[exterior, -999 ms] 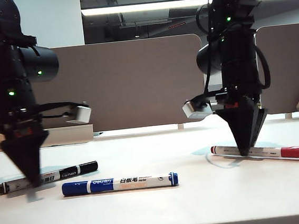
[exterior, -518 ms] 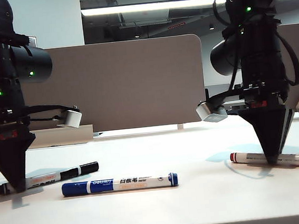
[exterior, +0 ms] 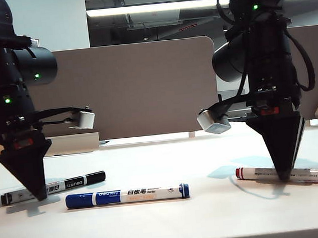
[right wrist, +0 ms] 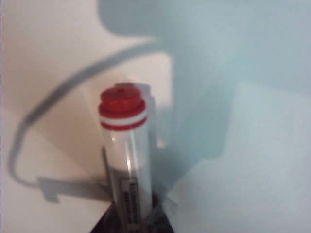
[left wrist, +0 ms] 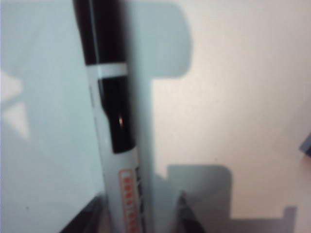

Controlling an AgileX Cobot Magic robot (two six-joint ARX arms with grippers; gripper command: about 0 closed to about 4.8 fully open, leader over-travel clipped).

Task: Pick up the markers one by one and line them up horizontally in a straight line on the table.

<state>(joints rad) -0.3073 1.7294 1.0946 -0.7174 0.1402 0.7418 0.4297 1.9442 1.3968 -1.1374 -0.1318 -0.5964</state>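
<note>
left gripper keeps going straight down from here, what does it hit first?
Most likely the black marker: the left gripper points down right over its barrel, fingers either side of it in the wrist view. Just beneath lies the table. The remaining gap is unclear.

On the white surface (exterior: 168, 219) three markers lie flat. The black marker (exterior: 58, 187) sits at the left, with the left end effector (exterior: 35, 194) pointing down over its barrel. The blue marker (exterior: 127, 196) lies just in front, nearer the middle. Far right, the right end effector (exterior: 284, 175) comes down onto the red marker (exterior: 291, 175), its tips at the barrel.
</note>
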